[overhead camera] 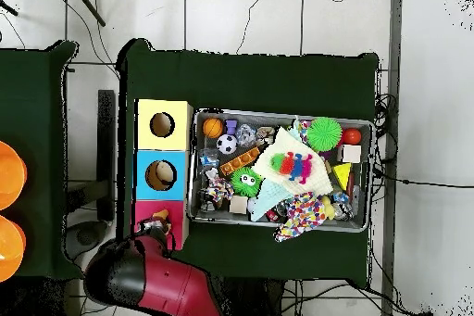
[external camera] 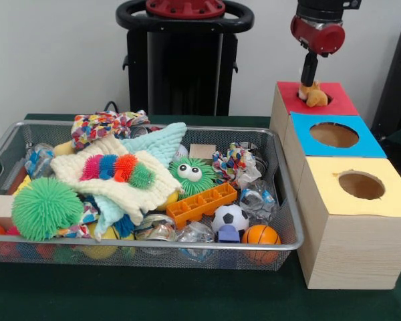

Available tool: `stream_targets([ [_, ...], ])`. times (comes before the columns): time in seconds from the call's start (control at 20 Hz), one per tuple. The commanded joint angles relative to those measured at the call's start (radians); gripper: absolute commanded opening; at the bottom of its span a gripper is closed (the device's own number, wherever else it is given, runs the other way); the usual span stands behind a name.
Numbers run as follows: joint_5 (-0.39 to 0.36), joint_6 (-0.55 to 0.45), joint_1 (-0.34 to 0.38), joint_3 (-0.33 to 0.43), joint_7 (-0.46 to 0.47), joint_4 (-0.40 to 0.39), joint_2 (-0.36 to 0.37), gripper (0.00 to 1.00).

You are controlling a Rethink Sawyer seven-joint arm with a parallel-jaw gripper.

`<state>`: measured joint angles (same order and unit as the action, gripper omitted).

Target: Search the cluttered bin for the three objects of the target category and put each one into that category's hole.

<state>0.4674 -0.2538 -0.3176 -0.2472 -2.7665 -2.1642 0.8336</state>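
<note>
My gripper hangs over the red-topped box at the back right, shut on a small tan and orange plush toy. The toy sits at the mouth of the red box's hole, partly covering it. From above, the gripper and the toy lie over the red box. Beside it stand the blue-topped box and the yellow-topped box, each with an open round hole. The wire bin to their left is full of clutter.
In the bin lie a green spiky ball, a green fuzzy monster with eyes, an orange brick, a soccer ball, a basketball, a cream cloth bearing a colourful caterpillar, and rope toys.
</note>
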Motion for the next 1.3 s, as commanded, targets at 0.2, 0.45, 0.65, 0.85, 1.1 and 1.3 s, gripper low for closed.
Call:
stream_targets([
  [0.2, 0.043, 0.07, 0.016, 0.084, -0.166, -0.005, -0.057, 0.0],
  [0.45, 0.043, 0.103, 0.035, 0.107, -0.165, -0.007, -0.073, 0.0],
  [0.65, 0.049, 0.1, 0.026, 0.106, -0.172, -0.003, -0.076, 0.0],
  [0.85, 0.052, 0.103, 0.022, 0.108, -0.175, -0.001, -0.081, 0.0],
  [1.1, 0.052, 0.122, 0.032, 0.118, -0.174, 0.0, -0.092, 0.0],
  [1.3, 0.053, 0.133, 0.038, 0.127, -0.175, 0.001, -0.099, 0.0],
])
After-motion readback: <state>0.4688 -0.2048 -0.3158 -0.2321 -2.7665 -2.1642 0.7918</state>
